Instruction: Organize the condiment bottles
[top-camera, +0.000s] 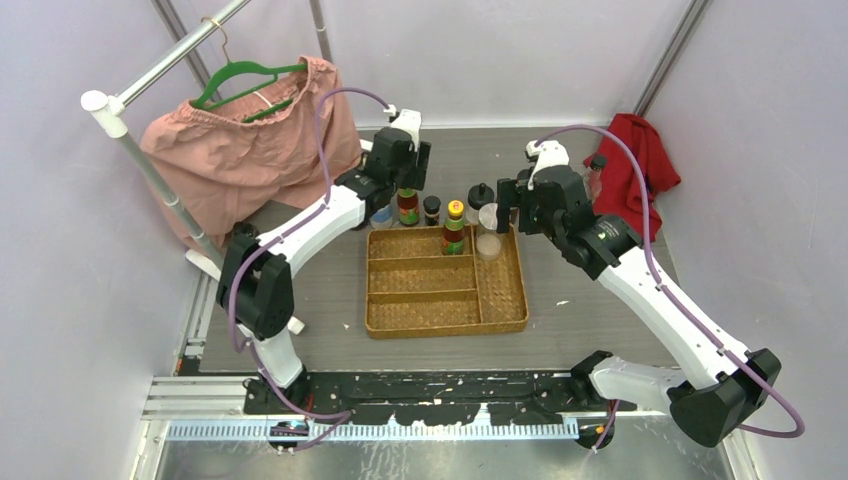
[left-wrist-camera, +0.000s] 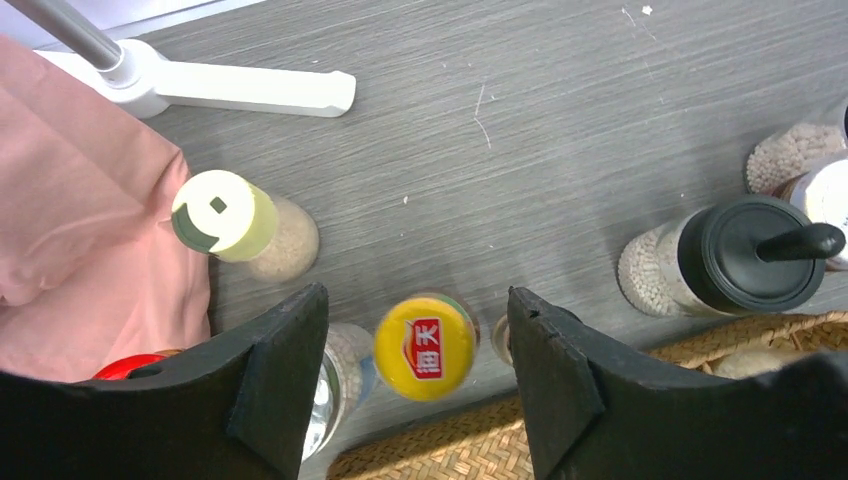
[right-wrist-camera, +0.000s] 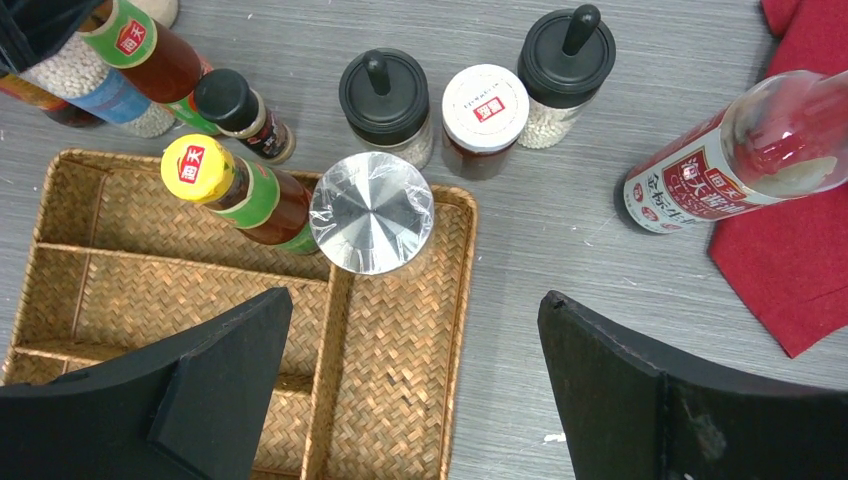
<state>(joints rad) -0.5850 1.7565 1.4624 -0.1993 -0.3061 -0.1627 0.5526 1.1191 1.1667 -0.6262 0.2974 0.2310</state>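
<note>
The left gripper (left-wrist-camera: 416, 300) hangs open astride the yellow-capped bottle (left-wrist-camera: 425, 347), which stands upright on the worktop (left-wrist-camera: 560, 130) just outside the far rim of the woven tray (left-wrist-camera: 700, 335). Its long axis runs straight down between the jaws, so closing should catch it.

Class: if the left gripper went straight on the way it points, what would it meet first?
Probably the yellow-capped bottle, centred between the open fingers of the left gripper; how far below it stands is unclear.
</note>
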